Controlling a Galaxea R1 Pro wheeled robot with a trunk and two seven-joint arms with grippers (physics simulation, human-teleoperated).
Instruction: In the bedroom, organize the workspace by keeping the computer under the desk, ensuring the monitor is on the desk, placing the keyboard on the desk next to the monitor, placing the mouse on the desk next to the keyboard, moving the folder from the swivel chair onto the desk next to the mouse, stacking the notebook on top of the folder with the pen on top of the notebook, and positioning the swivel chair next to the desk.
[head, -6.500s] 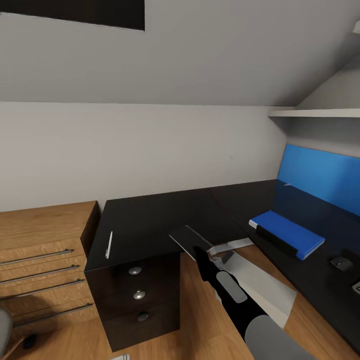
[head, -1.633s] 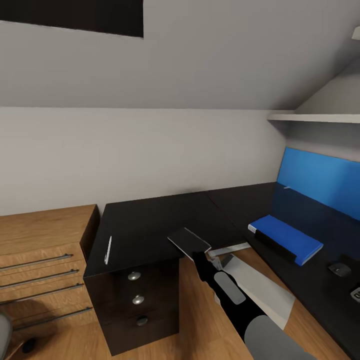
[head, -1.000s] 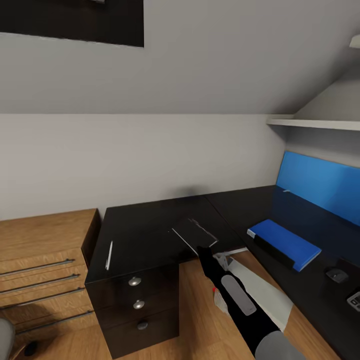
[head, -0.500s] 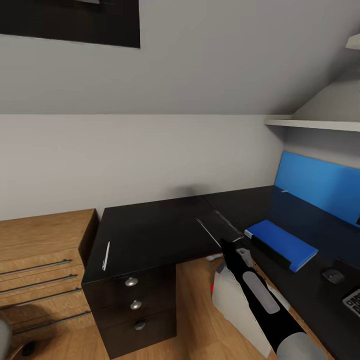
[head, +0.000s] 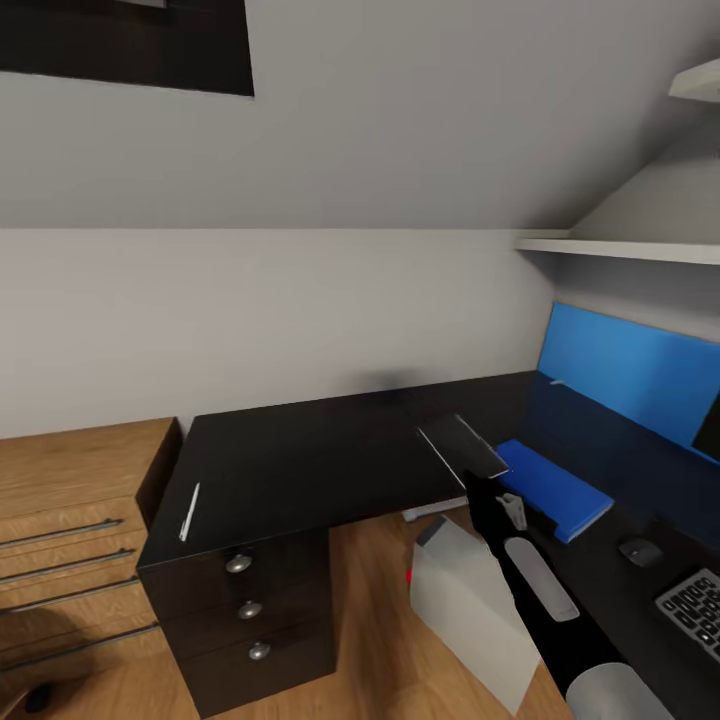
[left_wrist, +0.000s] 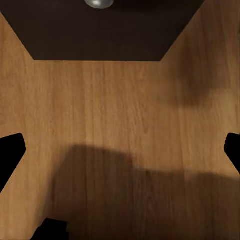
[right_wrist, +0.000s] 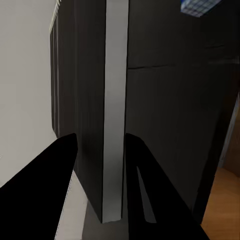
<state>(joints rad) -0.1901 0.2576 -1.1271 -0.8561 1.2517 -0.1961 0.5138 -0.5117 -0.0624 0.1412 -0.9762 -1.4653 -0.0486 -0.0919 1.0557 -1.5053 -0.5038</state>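
The notebook (head: 462, 448) is in the middle right of the head view. It is tilted in the air above the corner of the dark surface (head: 300, 460), just left of the blue folder (head: 550, 487) that lies flat there. The right hand (head: 483, 482) pinches it at its lower edge. In the right wrist view the two dark fingers (right_wrist: 60, 175) stand on both sides of the thin pale edge of the notebook (right_wrist: 114, 100).

The notebook looks thin, flat and stiff, and I judge it light. Held at one edge only, it may turn in the grip, so a hold nearer the middle of that edge seems safer. The pen (head: 189, 511), at the left edge of the surface, is slim and could roll; it is best taken across its middle.

The left hand (left_wrist: 120, 155) is spread wide above the wooden floor (left_wrist: 115, 105), holding nothing.

Under the surface, a drawer unit (head: 248, 610) has three drawers, all closed, so what they hold is hidden. The mouse (head: 637, 549) and keyboard (head: 695, 608) lie at the lower right.
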